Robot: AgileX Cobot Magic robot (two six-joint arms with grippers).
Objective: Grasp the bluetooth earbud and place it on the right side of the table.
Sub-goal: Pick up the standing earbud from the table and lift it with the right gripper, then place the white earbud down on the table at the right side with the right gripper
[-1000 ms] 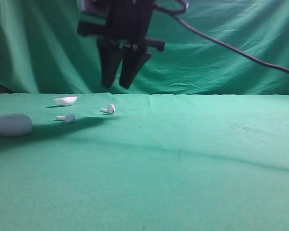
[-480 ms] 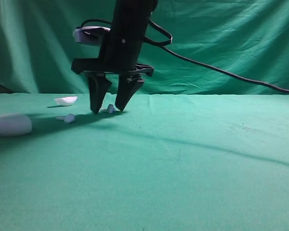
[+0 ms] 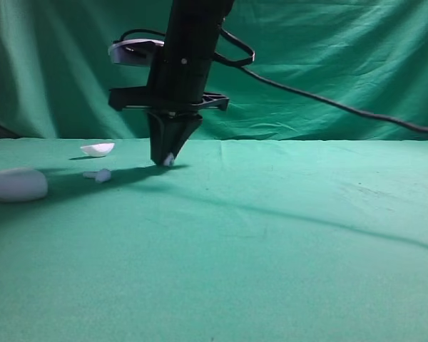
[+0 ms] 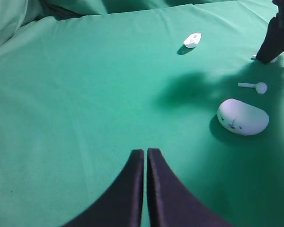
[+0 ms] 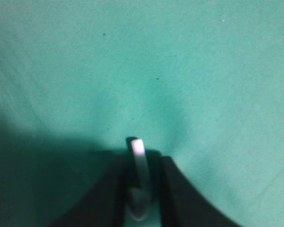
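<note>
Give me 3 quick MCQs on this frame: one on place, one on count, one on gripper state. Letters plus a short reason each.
1. Where is the right gripper?
A. down at the table, left of centre
B. high above the right edge
C. over the case

2. How many white items show on the cloth in the left wrist view?
A. two
B. four
C. six

3. What is the right gripper doing?
A. open, empty
B. closed on the bluetooth earbud
C. holding the case

Key: 1 A, tips meet the cloth left of centre. 2 B, shell piece, loose earbud, case, gripped earbud. 3 B, right wrist view shows the stem between the fingers.
</note>
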